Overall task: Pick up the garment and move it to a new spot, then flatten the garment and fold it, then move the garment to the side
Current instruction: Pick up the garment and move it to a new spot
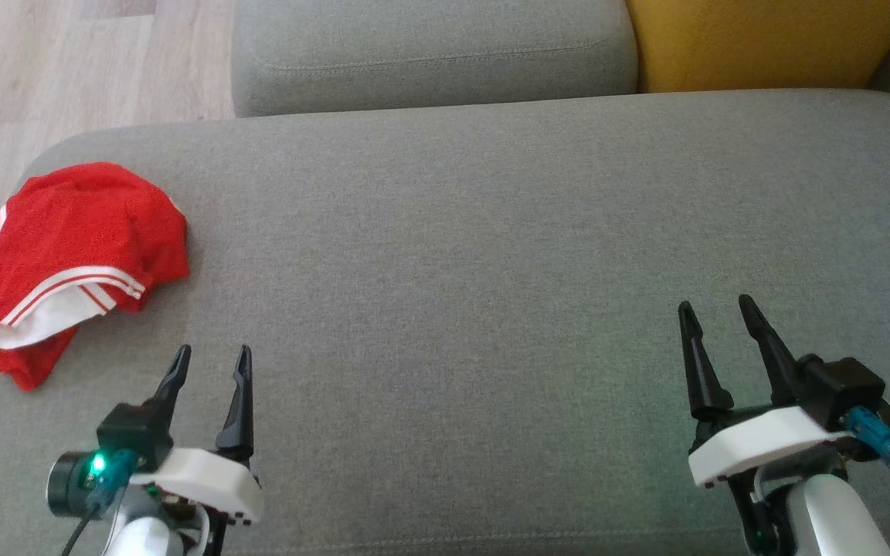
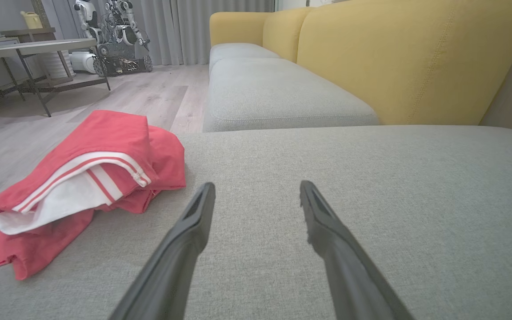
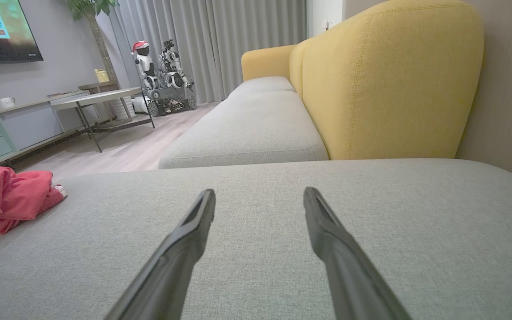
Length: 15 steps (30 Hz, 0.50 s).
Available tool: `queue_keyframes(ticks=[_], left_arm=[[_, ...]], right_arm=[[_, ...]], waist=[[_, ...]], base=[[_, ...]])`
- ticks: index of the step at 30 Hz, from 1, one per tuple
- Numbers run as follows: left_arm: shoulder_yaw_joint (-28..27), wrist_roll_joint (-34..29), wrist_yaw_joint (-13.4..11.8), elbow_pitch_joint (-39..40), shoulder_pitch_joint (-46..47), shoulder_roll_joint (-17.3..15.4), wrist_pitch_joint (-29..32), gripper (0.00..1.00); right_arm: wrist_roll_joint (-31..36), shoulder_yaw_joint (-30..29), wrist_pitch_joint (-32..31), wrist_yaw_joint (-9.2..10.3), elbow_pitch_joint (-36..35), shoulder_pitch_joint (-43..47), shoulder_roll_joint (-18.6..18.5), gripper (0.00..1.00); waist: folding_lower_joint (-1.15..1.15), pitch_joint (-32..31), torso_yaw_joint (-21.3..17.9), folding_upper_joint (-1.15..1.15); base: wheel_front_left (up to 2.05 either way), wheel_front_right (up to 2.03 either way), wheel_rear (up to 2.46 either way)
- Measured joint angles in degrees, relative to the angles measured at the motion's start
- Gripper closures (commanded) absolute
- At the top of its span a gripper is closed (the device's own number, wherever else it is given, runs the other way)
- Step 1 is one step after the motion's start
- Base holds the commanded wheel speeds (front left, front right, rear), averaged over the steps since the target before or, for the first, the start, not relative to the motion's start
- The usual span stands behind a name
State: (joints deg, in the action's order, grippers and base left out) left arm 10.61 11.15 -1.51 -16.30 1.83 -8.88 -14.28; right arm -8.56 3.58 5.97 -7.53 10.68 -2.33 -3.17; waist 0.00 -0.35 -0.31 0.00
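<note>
Red garment (image 1: 82, 232) bunched on grey woven cushion (image 1: 491, 270); left claw (image 1: 213, 352), right claw (image 1: 715, 303) spread.

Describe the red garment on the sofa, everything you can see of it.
The red garment is thin, soft-looking fabric with white stripes and a white panel showing. It lies loosely bunched, not flat, near the left end of the grey seat cushion. Only the cushion touches it; the open left gripper hovers nearby, apart.
</note>
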Motion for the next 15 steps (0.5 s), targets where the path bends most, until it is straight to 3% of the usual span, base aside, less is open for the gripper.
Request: queue_keyframes(ticks=[8, 15], left_arm=[[-0.15, -0.64, -0.07, 0.19, 0.02, 0.01, -0.01, 0.0], [-0.89, -0.99, -0.58, 1.19, 0.59, 0.24, -0.01, 0.0]], right_arm=[[0.09, -0.4, -0.11, 0.0, -0.22, 0.01, 0.0, 0.0], [0.23, -0.23, -1.04, 0.0, -1.23, 0.16, -0.01, 0.0]], waist=[[0.0, -0.14, 1.48, 0.0], [0.0, -0.27, 5.37, 0.0]], base=[[0.0, 0.0, 0.0], [0.0, 0.0, 0.0]])
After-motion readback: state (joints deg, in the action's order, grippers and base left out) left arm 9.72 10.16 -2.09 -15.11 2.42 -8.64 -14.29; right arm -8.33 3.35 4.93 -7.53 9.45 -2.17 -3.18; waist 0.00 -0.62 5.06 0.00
